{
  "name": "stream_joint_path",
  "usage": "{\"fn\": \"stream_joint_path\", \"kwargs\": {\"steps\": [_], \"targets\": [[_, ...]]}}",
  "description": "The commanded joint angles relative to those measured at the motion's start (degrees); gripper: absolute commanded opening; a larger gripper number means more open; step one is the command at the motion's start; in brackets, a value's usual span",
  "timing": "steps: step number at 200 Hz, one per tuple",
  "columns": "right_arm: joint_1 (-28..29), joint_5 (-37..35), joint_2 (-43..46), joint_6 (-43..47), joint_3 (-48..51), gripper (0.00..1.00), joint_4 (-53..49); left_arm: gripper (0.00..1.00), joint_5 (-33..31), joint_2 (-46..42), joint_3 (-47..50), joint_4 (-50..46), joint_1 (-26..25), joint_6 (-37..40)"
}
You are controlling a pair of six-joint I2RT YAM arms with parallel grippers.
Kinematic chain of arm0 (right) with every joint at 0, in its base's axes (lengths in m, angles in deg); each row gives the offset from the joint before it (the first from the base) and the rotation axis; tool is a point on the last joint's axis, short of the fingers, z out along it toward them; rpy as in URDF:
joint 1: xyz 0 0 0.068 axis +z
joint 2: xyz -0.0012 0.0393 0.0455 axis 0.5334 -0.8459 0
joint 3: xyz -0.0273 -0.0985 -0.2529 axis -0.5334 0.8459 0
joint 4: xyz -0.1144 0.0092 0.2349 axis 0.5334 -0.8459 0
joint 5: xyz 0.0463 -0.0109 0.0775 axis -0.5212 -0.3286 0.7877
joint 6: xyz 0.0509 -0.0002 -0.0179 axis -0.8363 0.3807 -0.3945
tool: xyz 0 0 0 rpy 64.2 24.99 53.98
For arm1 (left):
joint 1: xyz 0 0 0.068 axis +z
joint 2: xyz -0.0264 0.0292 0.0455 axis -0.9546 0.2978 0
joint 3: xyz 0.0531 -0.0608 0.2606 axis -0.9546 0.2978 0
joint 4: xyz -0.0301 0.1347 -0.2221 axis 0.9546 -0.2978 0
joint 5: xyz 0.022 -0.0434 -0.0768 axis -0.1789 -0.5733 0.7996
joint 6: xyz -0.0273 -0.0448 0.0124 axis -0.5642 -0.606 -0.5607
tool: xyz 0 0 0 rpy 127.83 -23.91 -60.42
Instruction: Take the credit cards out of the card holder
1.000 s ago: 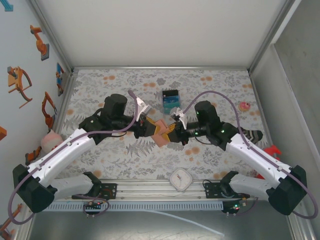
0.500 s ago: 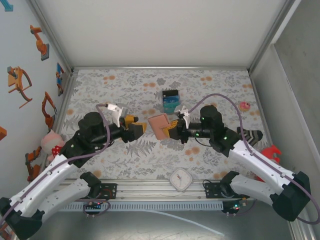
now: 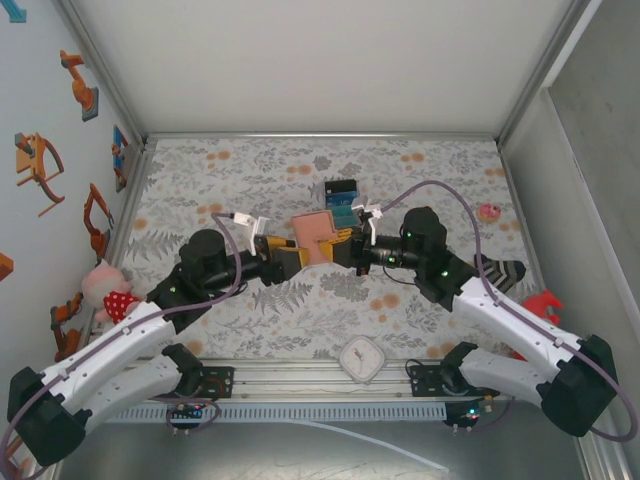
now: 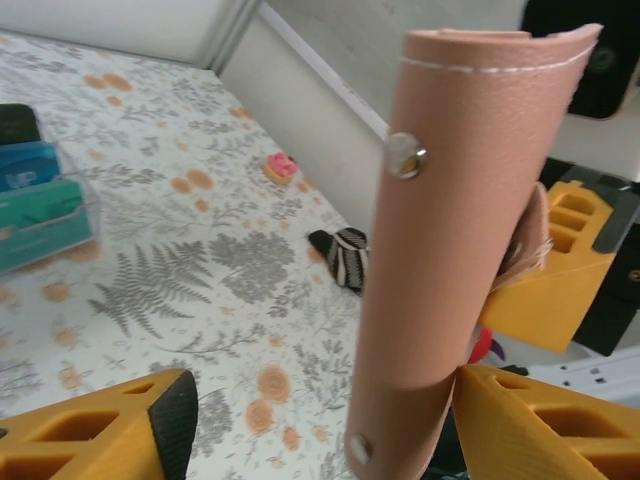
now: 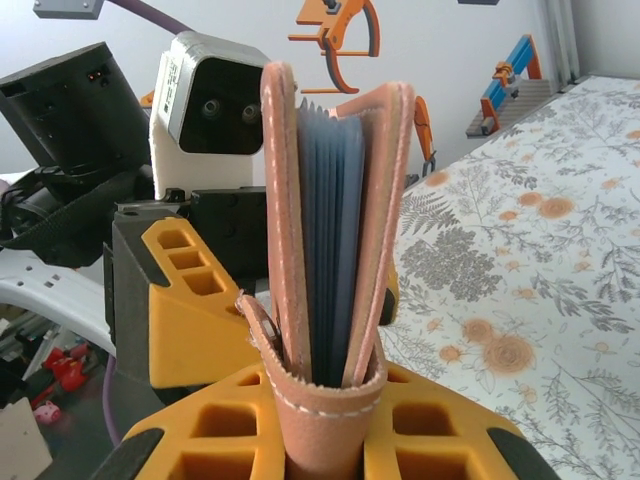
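Right fingers (image 5: 210, 442) clamp card holder (image 5: 283, 220) | left fingers (image 4: 95, 440) spread around it | arms extended inward

Pinkish-brown card holder (image 5: 283, 200), blue-grey inside; teal and black credit cards (image 3: 341, 200); grey-leaf, orange-flower table (image 3: 230, 165).

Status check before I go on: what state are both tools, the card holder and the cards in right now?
right tool: shut on the card holder's open edge, holding it up.
left tool: open, a finger on either side of the holder.
card holder: partly open, tab unfastened.
credit cards: stacked on the table, outside the holder; I cannot tell whether any remain inside.
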Motion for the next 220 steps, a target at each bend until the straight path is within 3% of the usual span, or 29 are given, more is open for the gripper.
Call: {"fn": "stream_joint_path", "kwargs": {"steps": [1,42,75,101,118,131,144,173,220], "targets": [[0.27,1.8,-0.19,-1.64,0.27,0.0,4.3,0.66,3.3,1.12,-0.34,7.12,-0.63,-1.02],[0.31,3.86,-1.15,-2.63,0.27,0.0,5.99,0.46,3.12,2.26,-0.74,8.03,-0.61,-0.4],[0.27,3.98,-2.36,-2.7,-0.07,0.0,5.27,0.15,3.13,2.38,-0.8,8.62,-0.65,-0.45],[0.27,1.35,-1.71,-1.12,-1.0,0.0,0.66,0.02,1.91,1.66,-1.41,5.28,-0.49,1.02],[0.27,-3.7,-0.08,0.41,-1.87,0.15,-4.65,0.0,-1.71,0.49,-2.56,-0.57,-0.65,4.09],[0.31,-9.68,1.55,0.45,-2.26,0.32,-8.34,0.0,-5.85,-0.16,-3.52,-5.31,-0.6,6.8],[0.37,-13.77,3.02,-0.3,-2.63,0.4,-11.34,0.0,-10.11,-0.4,-4.21,-9.09,-0.71,9.05],[0.58,-21.65,4.72,-3.78,-4.62,0.42,-17.81,0.0,-15.51,0.68,-5.33,-12.7,-0.83,12.35],[3.83,-28.42,3.01,-8.16,-6.77,0.39,-20.73,0.0,-15.99,4.41,-6.68,-10.92,-0.94,13.45]]}}
